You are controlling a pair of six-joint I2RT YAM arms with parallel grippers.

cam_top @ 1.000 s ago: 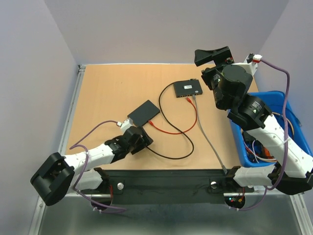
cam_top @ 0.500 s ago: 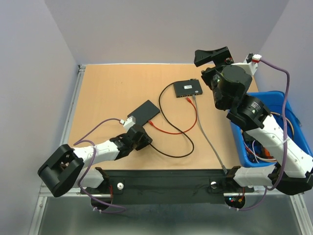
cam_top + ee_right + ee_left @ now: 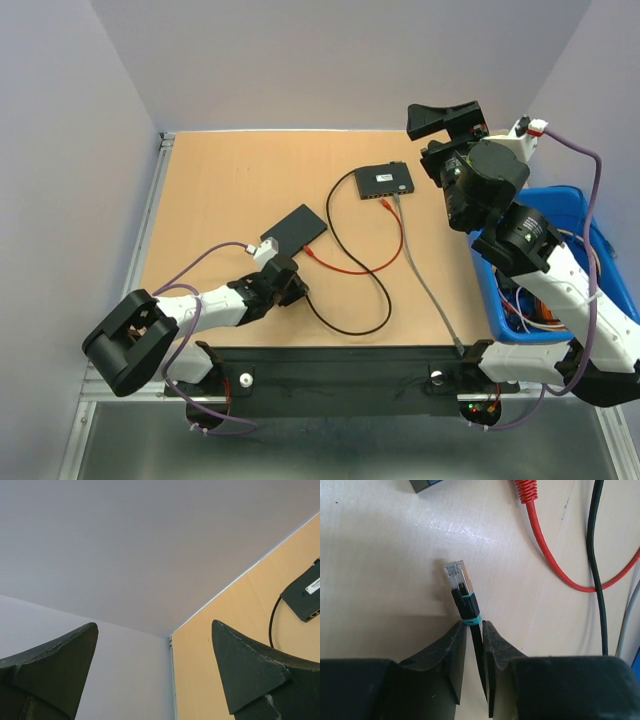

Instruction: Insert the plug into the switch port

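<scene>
Reaching low over the near left part of the table (image 3: 210, 180), the left arm lies almost flat, and the left gripper (image 3: 284, 284) points toward the far right corner. In the left wrist view its jaws are closing around the black cable (image 3: 481, 660) just behind the teal-banded boot of the plug (image 3: 456, 574), whose clear tip juts forward. The plug sits by the near edge, well apart from the switch (image 3: 384, 181) toward the far right corner. A red cable (image 3: 545, 555) and a grey cable (image 3: 425, 280) lie between them, and a flat black box (image 3: 294, 229) lies just beyond the left gripper. The right arm stands tall at the right edge beside the blue bin (image 3: 560, 195). The right gripper (image 3: 444, 118) is raised above the far right corner with its jaws spread wide, holding nothing. The switch carries a white label (image 3: 314, 585) too small to read. Since a second ago the left arm's elbow has swung toward the table while its gripper stayed put. The black cable's loop has slid nearer the near edge, and the right arm has shifted slightly rightward.
</scene>
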